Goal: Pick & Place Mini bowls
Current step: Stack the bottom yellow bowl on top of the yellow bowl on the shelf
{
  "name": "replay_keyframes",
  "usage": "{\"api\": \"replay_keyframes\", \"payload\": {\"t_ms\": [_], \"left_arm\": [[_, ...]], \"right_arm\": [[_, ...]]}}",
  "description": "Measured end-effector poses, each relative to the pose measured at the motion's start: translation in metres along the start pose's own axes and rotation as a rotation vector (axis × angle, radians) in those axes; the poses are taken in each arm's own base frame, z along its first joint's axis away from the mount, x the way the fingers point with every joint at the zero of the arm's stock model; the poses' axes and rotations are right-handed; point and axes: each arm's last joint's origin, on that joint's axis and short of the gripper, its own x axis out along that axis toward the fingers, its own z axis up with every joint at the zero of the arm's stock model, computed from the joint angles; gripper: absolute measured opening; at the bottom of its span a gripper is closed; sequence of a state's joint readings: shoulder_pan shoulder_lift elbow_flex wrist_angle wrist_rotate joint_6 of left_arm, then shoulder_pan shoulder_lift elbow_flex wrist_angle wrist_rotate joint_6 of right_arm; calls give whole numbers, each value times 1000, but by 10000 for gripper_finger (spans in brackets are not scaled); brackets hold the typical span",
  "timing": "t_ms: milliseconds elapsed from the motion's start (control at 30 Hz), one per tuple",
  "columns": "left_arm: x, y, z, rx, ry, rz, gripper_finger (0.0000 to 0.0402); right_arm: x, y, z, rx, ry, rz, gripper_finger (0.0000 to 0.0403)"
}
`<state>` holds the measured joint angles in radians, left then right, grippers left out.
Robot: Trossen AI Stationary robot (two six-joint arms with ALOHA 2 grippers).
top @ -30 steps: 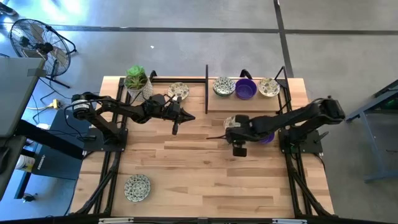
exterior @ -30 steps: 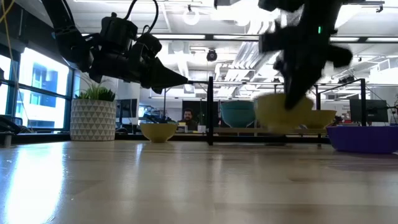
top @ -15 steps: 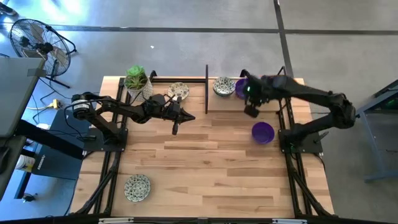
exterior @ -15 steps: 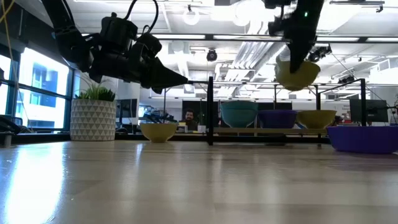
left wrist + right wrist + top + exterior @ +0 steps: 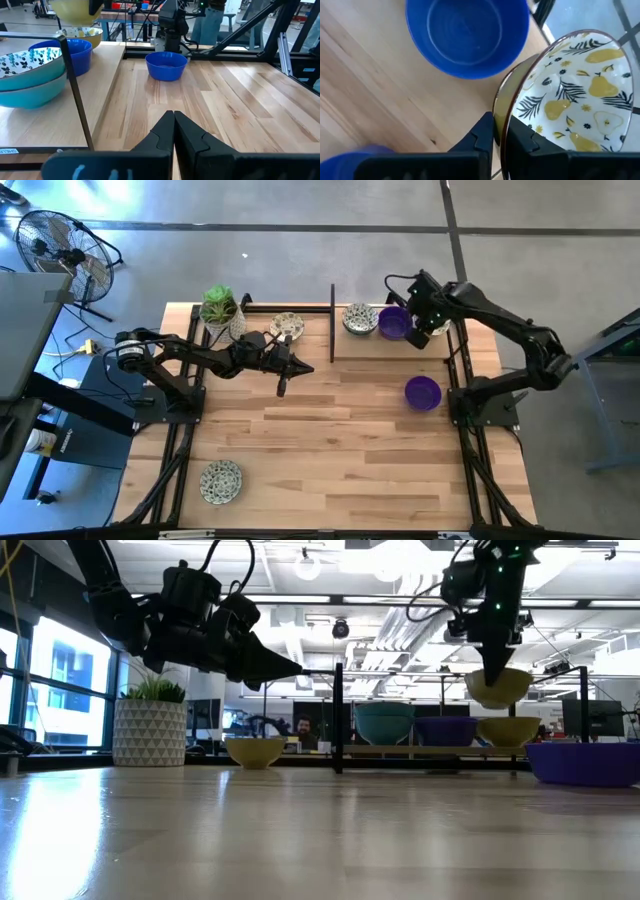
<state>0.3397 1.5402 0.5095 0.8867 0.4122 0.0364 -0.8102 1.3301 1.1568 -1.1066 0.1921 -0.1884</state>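
Observation:
My right gripper (image 5: 424, 320) is over the raised shelf (image 5: 345, 346) at the table's far right, shut on a cream bowl with a pear and leaf pattern (image 5: 575, 100). In the low view this bowl (image 5: 498, 688) hangs above another patterned bowl (image 5: 508, 730) that rests on the shelf. A purple bowl (image 5: 395, 323) and a patterned bowl (image 5: 358, 318) also sit on the shelf. A second purple bowl (image 5: 423, 392) rests on the table. My left gripper (image 5: 290, 370) waits shut, raised over the table's far left part. My right gripper pinches the patterned bowl's rim (image 5: 499, 107), one finger inside the bowl and one (image 5: 482, 131) outside its wall. The fingers come from above, pointing down. The bowl is lifted clear, tilted, hanging below the fingers over the shelf's rightmost bowl.
A patterned bowl (image 5: 286, 326) sits on the table left of the black upright divider (image 5: 332, 320), beside a white pot with a green plant (image 5: 218, 308). Another patterned bowl (image 5: 221, 481) lies near the near-left corner. Bare wood stretches across the table's middle and near side.
My right gripper has carried the patterned bowl from beside the purple bowl on the table up and toward the far edge, then right along the shelf and somewhat down over the rightmost bowl. The purple bowl has stayed on the table.

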Motion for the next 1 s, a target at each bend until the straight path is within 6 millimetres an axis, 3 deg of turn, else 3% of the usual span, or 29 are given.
{"api": "replay_keyframes", "payload": {"t_ms": [700,1000], "left_arm": [[0,0,-1,0,8,0,0],[0,0,-1,6,8,0,0]], "right_arm": [[31,-16,2,-37,97,-21,19],[34,-17,4,-40,92,-18,17]]}}
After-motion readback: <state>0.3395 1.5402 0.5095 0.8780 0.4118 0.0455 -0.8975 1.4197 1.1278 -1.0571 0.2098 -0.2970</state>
